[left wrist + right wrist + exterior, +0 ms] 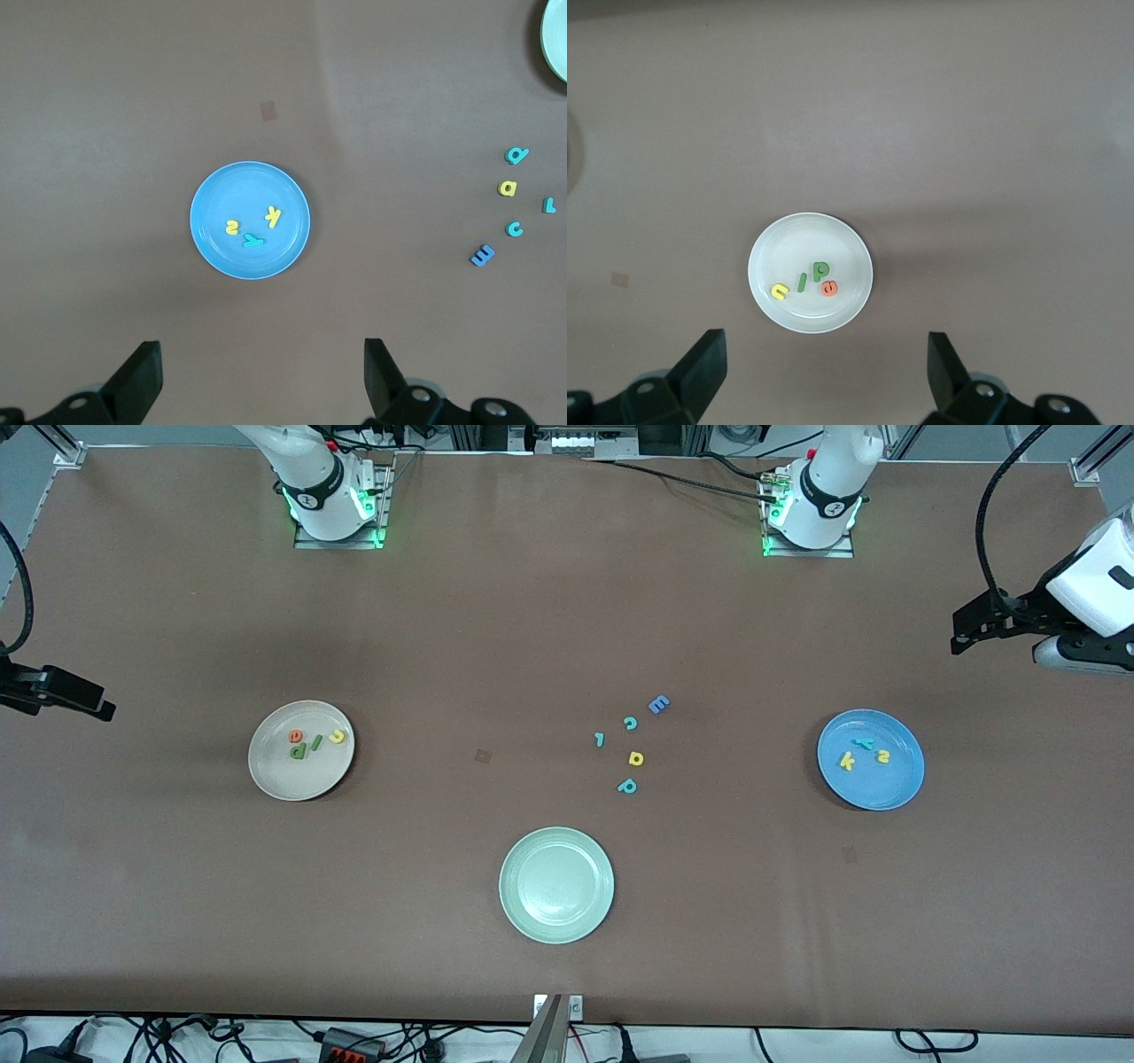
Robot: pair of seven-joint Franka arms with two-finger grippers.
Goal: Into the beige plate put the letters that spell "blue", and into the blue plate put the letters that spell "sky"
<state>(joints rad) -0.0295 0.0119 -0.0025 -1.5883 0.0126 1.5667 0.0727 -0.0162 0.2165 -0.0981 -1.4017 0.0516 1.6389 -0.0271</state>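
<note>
Brown bench (496, 646), wide and mostly bare; one landmark used throughout, the pale green plate (556, 884), which sits close to the bench edge nearest the front camera, with open surface on every side of it. Beige plate (301, 750): toward the right arm's end from the green plate and farther from the camera; holds the orange e (296, 736), dark green b (299, 751), green l (315, 743) and yellow u (337, 736), grouped near its middle, none over the rim. Blue plate (871, 759): toward the left arm's end from the green plate, likewise farther from the camera; holds the teal y (863, 743), yellow k (847, 761) and yellow s (882, 756), close together but apart. Loose letters on the bare bench, farther from the camera than the green plate and between it and the blue plate: blue capital E (658, 705), teal c (630, 724), small teal letter (599, 739), yellow letter (635, 758), teal p-shaped letter (627, 786), all apart from one another. Left claw (261, 376): raised at the left arm's end of the bench, well clear of the blue plate, fingers spread wide, holding and touching nothing. Right claw (824, 372): raised at the right arm's end, well clear of the beige plate, fingers spread wide, empty.
</note>
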